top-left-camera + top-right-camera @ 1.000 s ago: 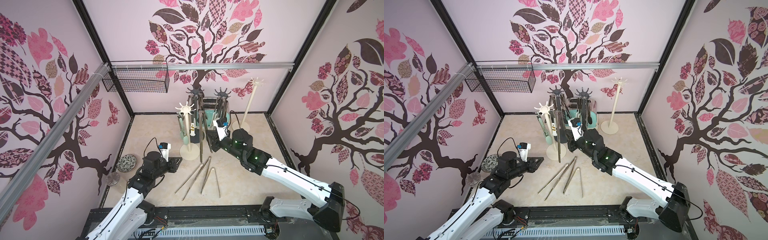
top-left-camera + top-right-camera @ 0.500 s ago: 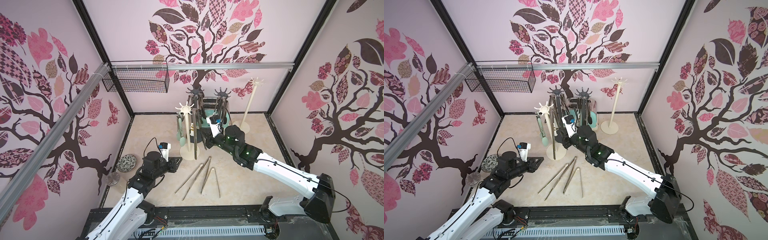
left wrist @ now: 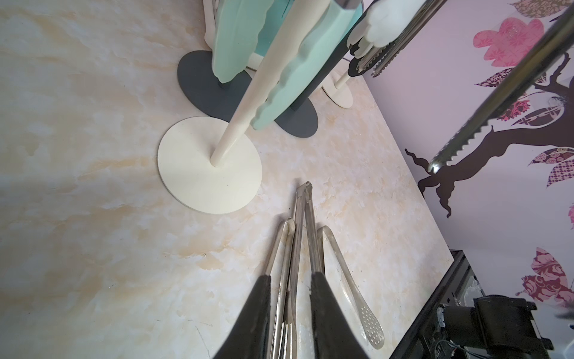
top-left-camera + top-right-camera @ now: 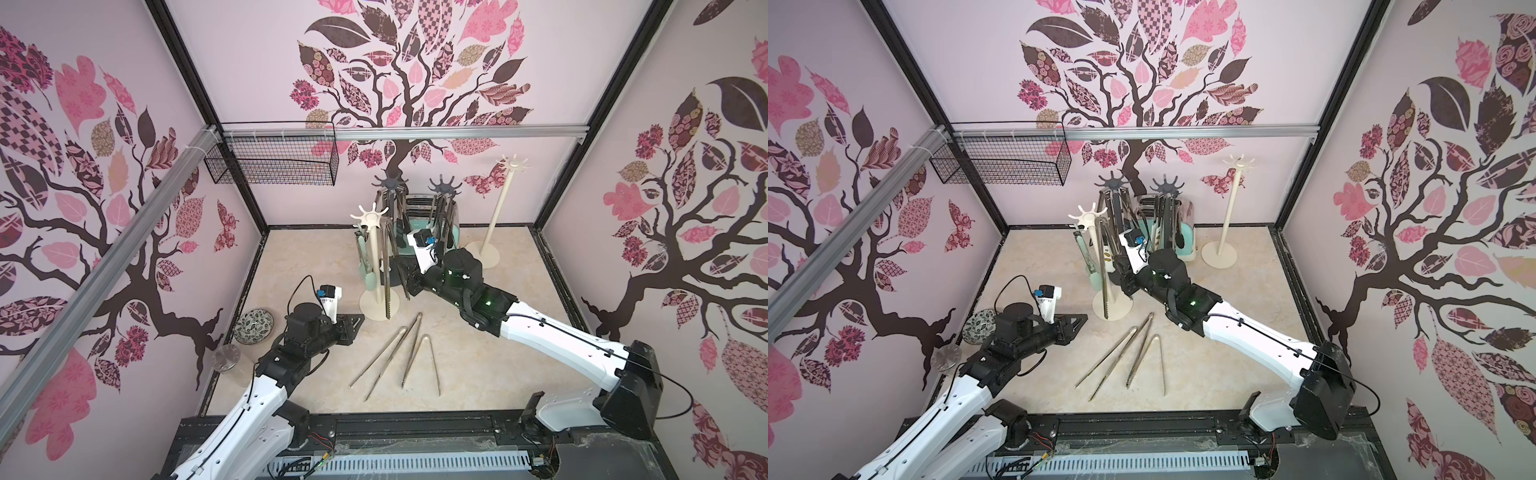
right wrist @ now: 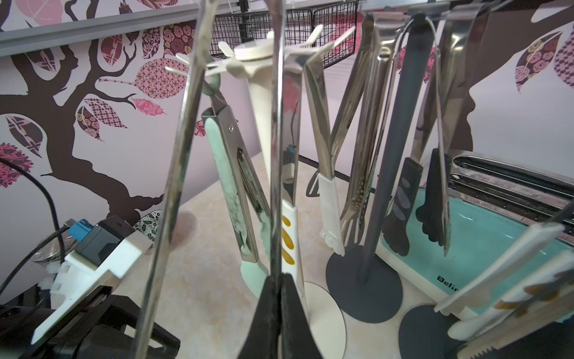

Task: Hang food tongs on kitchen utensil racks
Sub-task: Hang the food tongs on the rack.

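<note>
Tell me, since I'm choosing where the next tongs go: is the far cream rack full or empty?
Empty: nothing hangs from the far cream rack in both top views.

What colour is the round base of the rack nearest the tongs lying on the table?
Cream. The base shows best in the left wrist view.
</note>
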Controlling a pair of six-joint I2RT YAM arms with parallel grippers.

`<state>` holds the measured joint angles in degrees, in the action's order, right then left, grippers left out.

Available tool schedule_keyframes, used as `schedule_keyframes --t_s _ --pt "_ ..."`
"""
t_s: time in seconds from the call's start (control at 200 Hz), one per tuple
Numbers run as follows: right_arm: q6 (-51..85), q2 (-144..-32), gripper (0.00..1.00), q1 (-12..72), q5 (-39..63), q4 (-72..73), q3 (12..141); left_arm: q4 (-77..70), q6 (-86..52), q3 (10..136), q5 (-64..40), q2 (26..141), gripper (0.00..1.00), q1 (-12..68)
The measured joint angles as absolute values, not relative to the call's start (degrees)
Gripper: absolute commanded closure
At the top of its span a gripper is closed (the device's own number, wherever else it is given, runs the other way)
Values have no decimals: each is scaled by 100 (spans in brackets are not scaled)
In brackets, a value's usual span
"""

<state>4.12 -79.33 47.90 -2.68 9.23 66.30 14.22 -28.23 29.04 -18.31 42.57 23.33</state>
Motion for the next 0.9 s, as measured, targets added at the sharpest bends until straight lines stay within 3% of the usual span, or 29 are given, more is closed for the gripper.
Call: schedule_keyframes --t_s 0.9 --pt "642 -8075 100 4812 -298 1229 6324 1417 -2821 2902 -1835 4257 74 2333"
